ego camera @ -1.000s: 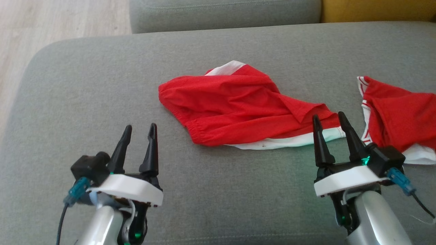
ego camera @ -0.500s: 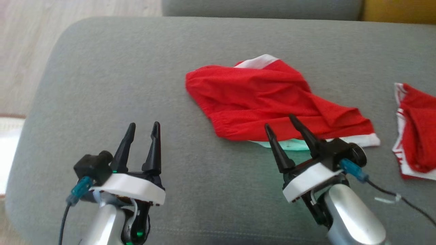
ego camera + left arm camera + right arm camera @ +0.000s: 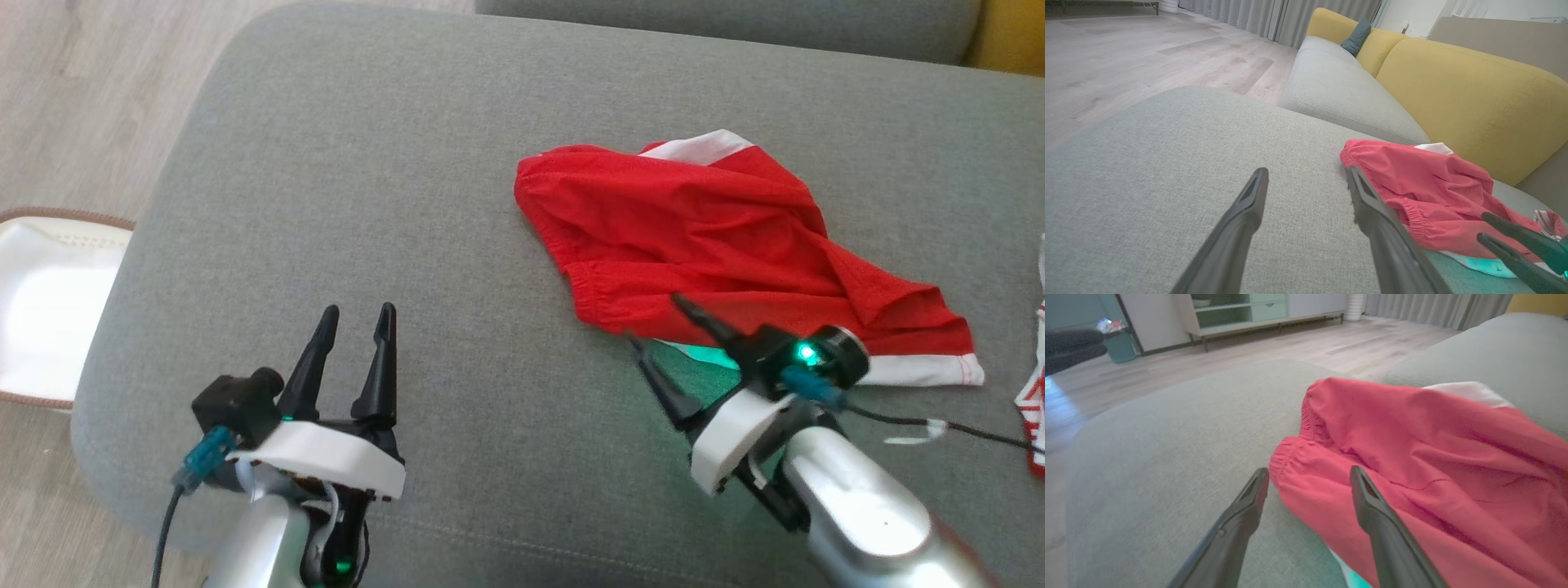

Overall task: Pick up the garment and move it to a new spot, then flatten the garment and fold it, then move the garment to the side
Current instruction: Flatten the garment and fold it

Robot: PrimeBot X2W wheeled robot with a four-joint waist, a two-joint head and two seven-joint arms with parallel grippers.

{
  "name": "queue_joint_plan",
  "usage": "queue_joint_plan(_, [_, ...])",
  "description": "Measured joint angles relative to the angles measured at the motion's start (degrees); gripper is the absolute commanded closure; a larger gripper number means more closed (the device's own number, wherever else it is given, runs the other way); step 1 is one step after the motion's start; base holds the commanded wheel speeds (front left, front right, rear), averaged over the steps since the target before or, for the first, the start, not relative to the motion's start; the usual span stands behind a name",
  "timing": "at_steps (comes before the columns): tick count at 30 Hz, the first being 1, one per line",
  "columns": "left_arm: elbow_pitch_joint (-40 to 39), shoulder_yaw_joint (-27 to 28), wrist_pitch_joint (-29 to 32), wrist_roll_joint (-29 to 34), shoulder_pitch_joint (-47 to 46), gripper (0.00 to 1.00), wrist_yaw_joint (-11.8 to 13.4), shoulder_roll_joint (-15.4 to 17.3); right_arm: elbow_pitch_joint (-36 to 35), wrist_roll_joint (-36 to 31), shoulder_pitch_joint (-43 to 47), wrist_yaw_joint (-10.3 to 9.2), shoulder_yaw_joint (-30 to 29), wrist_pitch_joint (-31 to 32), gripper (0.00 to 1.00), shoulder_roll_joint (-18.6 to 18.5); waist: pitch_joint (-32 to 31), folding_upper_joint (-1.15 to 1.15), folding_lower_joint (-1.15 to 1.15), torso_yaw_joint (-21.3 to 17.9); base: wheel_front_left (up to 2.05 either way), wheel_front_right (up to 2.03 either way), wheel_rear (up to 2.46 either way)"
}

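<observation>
Since a second earlier the right gripper (image 3: pixel 657 324) had swung from the white-hemmed right end of the garment (image 3: pixel 735 237) across to its near left corner and rolled onto its side; the whole head view had shifted too, which was the camera turning and not the cloth moving. That garment, a pair of red shorts with a white hem, lay crumpled and partly doubled over on the right half of the grey cushion (image 3: pixel 367 163), with its elastic waistband at the near left edge. It looked light, thin and limp, so it would probably sag and bunch when lifted, and a pinch might catch only one layer. The gathered waistband seemed the firmest place to take hold. The right claw's two fingers were spread wide and held nothing. In the right wrist view one finger sat over bare cushion and the other over red fabric, straddling the waistband corner; whether either touched the cloth could not be told. The left gripper (image 3: pixel 358 309) hovered over bare cushion well apart from the shorts, fingers likewise wide and empty. A second red garment (image 3: pixel 1033 392) showed at the far right edge.
</observation>
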Motion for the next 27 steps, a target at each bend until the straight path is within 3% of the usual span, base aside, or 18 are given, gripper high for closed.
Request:
queue_joint_plan(3, [0.1, 0.0, 0.0, 0.0, 0.0, 0.0, -0.2, -0.1, 0.9, 0.7, -1.5, 0.0, 4.5, 0.5, 0.0, -0.9, 0.2, 0.0, 0.0, 0.4, 0.0, 0.0, 0.0])
queue_joint_plan(22, [0.1, -2.8, 0.0, -2.0, -2.3, 0.0, 0.9, -0.2, 13.3, -1.2, -12.6, 0.0, 13.9, 0.3, 0.0, -3.1, 3.5, 0.0, 0.0, 3.9, 0.0, 0.0, 0.0])
queue_joint_plan(23, [0.1, -2.9, 0.0, -2.2, -2.3, 0.0, 0.9, -0.2, 13.5, -0.5, -13.0, 0.0, 13.9, -0.1, 0.58, -3.0, 3.6, 0.0, 0.0, 4.0, 0.0, 0.0, 0.0])
queue_joint_plan(24, [0.1, -3.1, 0.0, -2.2, -2.3, 0.0, 1.0, -0.2, 13.5, 0.2, -13.3, 0.0, 13.8, -0.6, 1.0, -3.0, 3.7, 0.0, 0.0, 4.1, 0.0, 0.0, 0.0])
queue_joint_plan(27, [0.1, -3.4, 0.0, -2.2, -2.3, 0.0, 1.3, -0.2, 13.5, 1.9, -13.9, 0.0, 14.0, -1.4, 1.0, -2.8, 3.8, 0.0, 0.0, 4.0, 0.0, 0.0, 0.0])
